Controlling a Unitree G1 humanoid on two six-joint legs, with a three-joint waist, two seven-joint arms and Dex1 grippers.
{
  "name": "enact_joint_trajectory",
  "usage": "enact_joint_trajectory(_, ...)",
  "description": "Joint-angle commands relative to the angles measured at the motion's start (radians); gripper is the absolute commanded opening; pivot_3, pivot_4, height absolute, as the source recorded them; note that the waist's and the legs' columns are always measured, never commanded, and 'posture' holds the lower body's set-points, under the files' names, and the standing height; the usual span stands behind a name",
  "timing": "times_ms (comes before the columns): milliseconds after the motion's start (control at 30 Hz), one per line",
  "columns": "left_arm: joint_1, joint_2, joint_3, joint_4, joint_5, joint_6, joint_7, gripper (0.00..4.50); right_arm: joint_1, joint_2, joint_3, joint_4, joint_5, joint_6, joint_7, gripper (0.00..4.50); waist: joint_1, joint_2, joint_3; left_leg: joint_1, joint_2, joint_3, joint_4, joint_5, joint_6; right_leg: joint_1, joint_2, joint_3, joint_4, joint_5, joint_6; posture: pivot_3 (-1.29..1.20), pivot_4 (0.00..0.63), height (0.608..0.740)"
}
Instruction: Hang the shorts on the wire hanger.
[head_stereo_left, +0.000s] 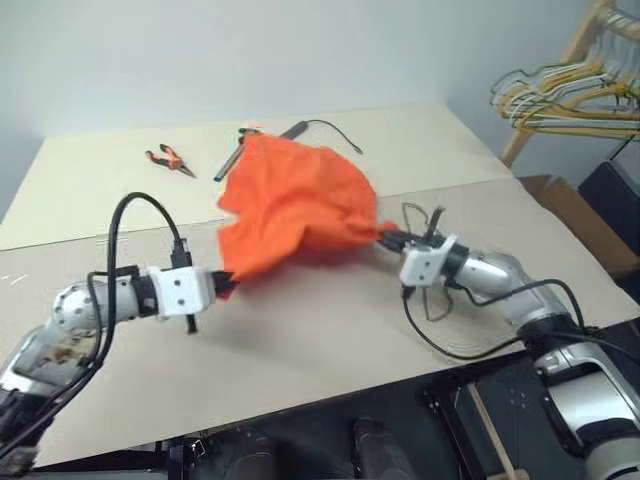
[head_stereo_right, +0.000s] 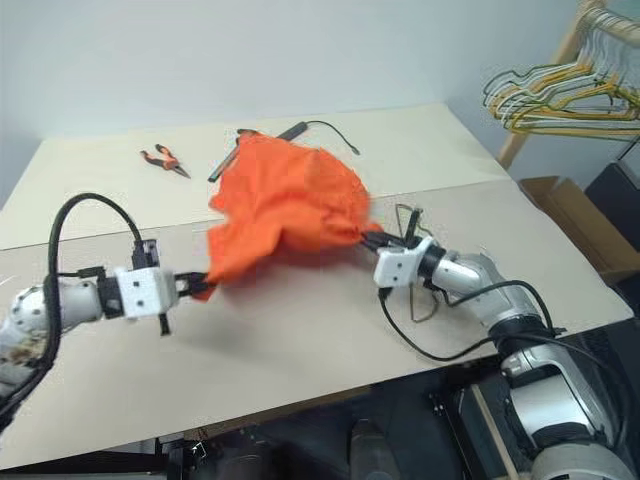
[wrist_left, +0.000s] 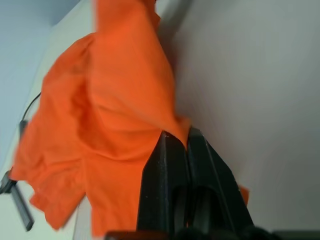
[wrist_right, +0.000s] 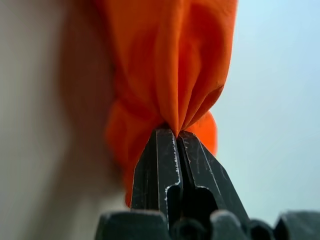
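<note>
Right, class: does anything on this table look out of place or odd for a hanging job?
Yes. The wire hanger lies flat on the table beneath the right gripper, while both grippers, the left gripper included, pinch the shorts bunched in mid-air. Orange-handled pliers lie unused at the far side.

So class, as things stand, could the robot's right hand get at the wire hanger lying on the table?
Probably not yet. The wire hanger lies on the table right under the right hand, so nothing blocks the way, but that hand is shut on the shorts, as is the left hand.
</note>
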Motion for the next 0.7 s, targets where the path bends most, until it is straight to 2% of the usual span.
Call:
enact_joint_trajectory(33,0.145,0.08,0.155,-0.13,-0.087,0.127,-0.136,0.02,0.005,-0.036,0.016,-0.06,0.062,-0.028,0.155,0.0,0.008,0.001,0.003,0.008,0.0,0.0,0.0,-0.001,0.001,0.009,0.0,0.0,0.0,0.0,0.0,0.01,0.091,0.74)
enact_joint_trajectory(100,0.261,0.118,0.239,-0.17,-0.083,0.163,-0.238,0.02,0.025,-0.055,0.026,-0.089,0.047,-0.031,0.209,0.0,0.021,0.001,0.003,0.017,0.002,0.002,0.0,-0.001,0.001,0.016,0.001,0.0,0.001,-0.005,0.0,0.01,0.092,0.74)
enact_joint_trajectory(233,0.403,0.123,0.327,-0.208,0.004,0.157,-0.334,0.02,0.074,-0.096,0.024,-0.15,0.007,-0.037,0.259,0.0,0.048,0.001,0.003,0.018,0.001,0.011,0.004,0.001,-0.001,0.011,0.001,0.004,0.014,-0.009,0.0,0.0,0.095,0.74)
enact_joint_trajectory(400,0.462,0.089,0.327,-0.31,0.023,0.223,-0.338,0.02,0.167,-0.162,-0.004,-0.257,-0.013,-0.02,0.279,0.0,0.076,0.001,0.003,0.02,0.002,0.014,0.004,0.001,-0.001,0.01,0.002,0.005,0.016,-0.009,-0.007,-0.02,0.1,0.74)
enact_joint_trajectory(567,0.492,0.058,0.307,-0.404,0.0,0.284,-0.351,0.02,0.27,-0.222,-0.031,-0.374,0.013,0.017,0.294,0.0,0.078,0.001,0.003,0.018,0.001,0.015,0.003,0.0,-0.001,0.009,0.001,0.006,0.015,-0.009,-0.007,-0.04,0.102,0.74)
enact_joint_trajectory(700,0.518,0.05,0.321,-0.433,-0.043,0.322,-0.401,0.89,0.345,-0.262,-0.05,-0.452,0.038,0.056,0.312,1.0,0.076,0.0,0.003,0.019,0.002,0.016,0.004,0.0,-0.001,0.009,0.002,0.006,0.016,-0.013,-0.007,-0.05,0.1,0.74)
